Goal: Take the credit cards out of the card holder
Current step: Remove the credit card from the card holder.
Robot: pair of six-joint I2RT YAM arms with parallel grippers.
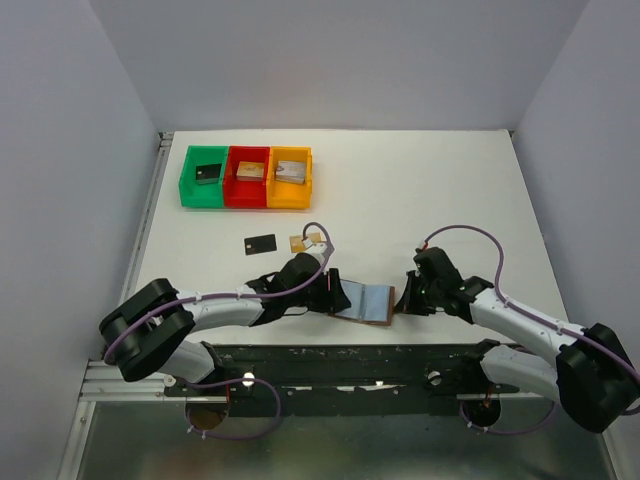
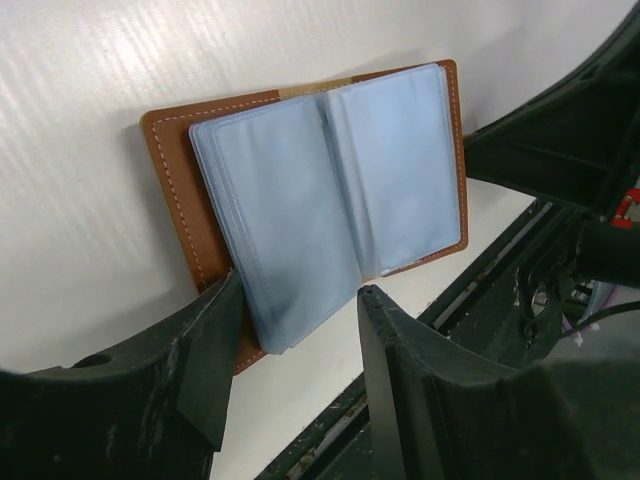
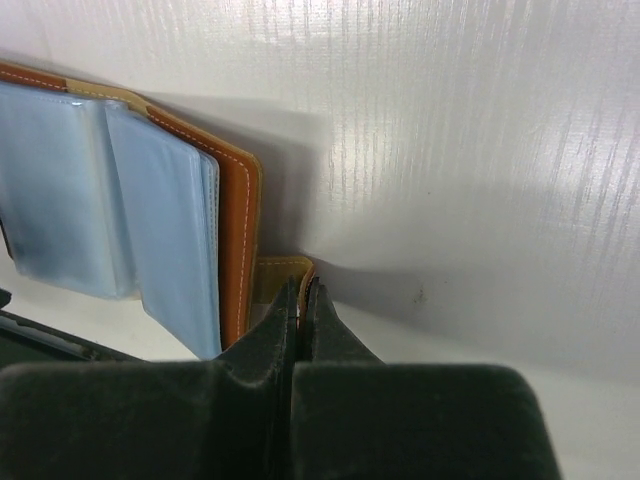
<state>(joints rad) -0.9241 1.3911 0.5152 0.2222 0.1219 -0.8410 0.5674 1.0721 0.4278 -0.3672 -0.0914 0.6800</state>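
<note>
The card holder (image 1: 368,301) lies open on the table near the front edge, brown leather with pale blue sleeves (image 2: 330,190). My left gripper (image 1: 334,297) is open at its left side; in the left wrist view the gripper (image 2: 296,335) straddles the near corner of the sleeve stack, one finger (image 2: 215,345) over the brown cover. My right gripper (image 1: 404,298) is shut on the holder's little brown tab strap (image 3: 292,268). A black card (image 1: 260,244) and a gold card (image 1: 308,240) lie on the table behind the left arm. No card shows in the sleeves.
Green (image 1: 203,176), red (image 1: 247,176) and orange (image 1: 290,178) bins with cards stand at the back left. The table's front edge and dark metal rail (image 2: 500,290) run just beside the holder.
</note>
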